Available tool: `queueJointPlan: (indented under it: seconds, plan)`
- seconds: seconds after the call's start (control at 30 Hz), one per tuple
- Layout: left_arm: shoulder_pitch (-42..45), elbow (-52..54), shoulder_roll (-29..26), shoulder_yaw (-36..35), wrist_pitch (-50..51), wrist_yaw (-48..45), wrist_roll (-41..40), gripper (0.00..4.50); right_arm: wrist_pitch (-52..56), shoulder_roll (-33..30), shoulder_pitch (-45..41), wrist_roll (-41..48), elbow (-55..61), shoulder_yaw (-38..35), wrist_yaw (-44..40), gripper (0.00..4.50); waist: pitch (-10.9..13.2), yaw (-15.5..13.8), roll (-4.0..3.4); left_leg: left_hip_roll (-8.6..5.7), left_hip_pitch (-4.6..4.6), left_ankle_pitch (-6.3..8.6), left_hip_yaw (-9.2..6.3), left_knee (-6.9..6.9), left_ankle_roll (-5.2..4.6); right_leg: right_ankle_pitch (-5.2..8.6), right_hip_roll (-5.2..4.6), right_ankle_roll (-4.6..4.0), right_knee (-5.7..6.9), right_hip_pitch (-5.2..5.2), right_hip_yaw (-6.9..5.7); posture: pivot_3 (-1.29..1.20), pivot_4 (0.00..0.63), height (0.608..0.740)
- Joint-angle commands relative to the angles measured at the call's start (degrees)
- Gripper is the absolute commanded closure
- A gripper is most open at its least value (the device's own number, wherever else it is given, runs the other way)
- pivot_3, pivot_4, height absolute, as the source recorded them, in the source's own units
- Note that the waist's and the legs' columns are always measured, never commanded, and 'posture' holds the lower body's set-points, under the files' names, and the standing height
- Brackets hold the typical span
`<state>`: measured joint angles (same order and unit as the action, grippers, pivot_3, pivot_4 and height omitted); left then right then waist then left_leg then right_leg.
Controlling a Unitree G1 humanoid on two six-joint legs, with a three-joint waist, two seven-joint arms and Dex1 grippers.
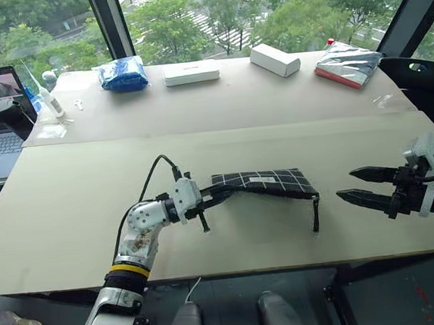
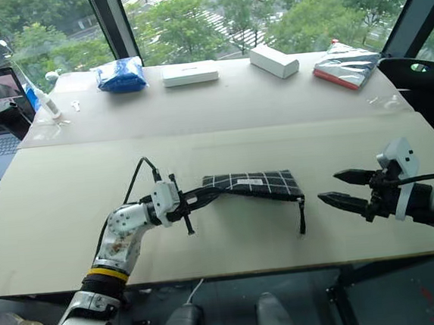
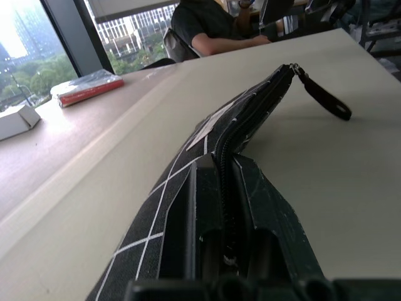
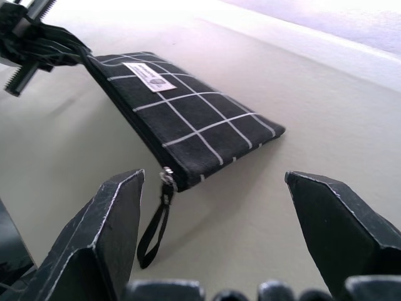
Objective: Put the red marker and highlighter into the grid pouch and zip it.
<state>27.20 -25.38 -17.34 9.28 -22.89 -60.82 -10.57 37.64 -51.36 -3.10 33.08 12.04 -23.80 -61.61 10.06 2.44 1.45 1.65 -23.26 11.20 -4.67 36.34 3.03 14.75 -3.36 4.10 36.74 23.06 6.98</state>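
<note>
Left eye view: the left gripper (image 1: 214,198) pinches one end of the grid pouch (image 1: 268,182) (zipper looks closed) on the table (image 1: 69,213). The right gripper (image 1: 362,186) hangs wide open, empty, near its strap (image 1: 315,213).

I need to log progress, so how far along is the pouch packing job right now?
Looks nearly done: the grid pouch has its zipper pull at the far end, so it seems zipped, though its contents cannot be seen. In hand: the left tool is shut on the pouch's near end, lifting it off the table. The right tool is open, apart from the strap. Left: release the pouch.
</note>
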Motion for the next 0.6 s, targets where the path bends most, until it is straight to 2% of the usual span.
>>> queueJointPlan:
  seconds: [0.03, 0.1, 0.2, 0.3, 0.37, 0.5, 0.6]
  plan:
    - [1.08, 0.67, 0.35, 0.9, 2.49, -5.5, -3.47, 3.38, -0.67, -0.34, 0.43, 0.93, 1.97, -1.92, 1.38, 0.49, 0.0, 0.01, 0.0, -0.01, -0.02, 0.0, 0.0, 0.01, 0.0, 0.0, -0.01, 0.0, 0.0, 0.01, 0.0, 0.0, 0.15, 0.74]
    - [1.36, 1.39, 0.91, 0.68, 2.33, -4.43, -2.95, 2.55, -0.68, -0.44, 0.16, 0.95, 1.59, -1.95, 1.69, 0.49, 0.0, -0.05, 0.0, 0.0, -0.02, 0.0, 0.0, 0.0, 0.0, 0.0, -0.01, 0.0, 0.0, 0.01, 0.0, 0.0, 0.15, 0.74]
    - [0.42, 6.0, 1.41, -0.19, 8.62, -3.72, -5.74, 1.4, -0.72, -0.58, -0.42, 0.89, 1.06, -1.61, 2.06, 0.49, 0.0, -0.11, 0.0, 0.0, -0.02, 0.0, -0.01, 0.01, 0.0, 0.0, -0.01, 0.0, 0.02, 0.01, -0.01, 0.0, 0.15, 0.74]
    - [-3.71, 18.78, -0.5, -1.59, 24.88, -2.24, -14.48, 0.27, -1.52, -0.5, -1.65, 0.24, -0.78, -0.46, 2.06, 0.49, 0.0, 0.09, -0.01, 0.01, -0.02, 0.0, -0.01, 0.0, 0.0, 0.0, -0.01, 0.01, 0.03, 0.01, 0.0, 0.0, 0.15, 0.74]
    - [-6.25, 26.01, -2.58, -3.23, 34.62, 0.95, -18.63, 0.27, -2.06, -0.44, -2.67, -0.16, -2.3, 0.33, 1.87, 0.49, 0.0, 0.41, -0.01, 0.04, 0.0, 0.01, -0.01, -0.03, -0.02, 0.01, 0.0, 0.0, 0.03, 0.03, 0.01, 0.0, 0.15, 0.74]
    - [-10.72, 34.87, -5.79, -10.0, 48.74, 13.25, -22.83, 0.27, -3.93, 0.02, -4.95, -1.2, -5.91, 2.13, 1.64, 0.49, 0.01, 0.37, -0.01, 0.07, 0.08, 0.02, -0.01, -0.04, -0.03, 0.02, 0.03, 0.01, 0.12, 0.02, 0.0, 0.0, 0.15, 0.74]
    - [-14.95, 38.68, -8.29, -16.21, 55.23, 18.5, -26.15, 0.27, -5.18, 0.98, -7.22, -1.61, -9.1, 3.43, 2.08, 0.49, 0.0, 0.35, -0.01, 0.07, 0.08, 0.02, -0.01, 0.0, -0.03, 0.03, 0.03, 0.02, 0.11, 0.02, 0.01, 0.0, 0.15, 0.74]
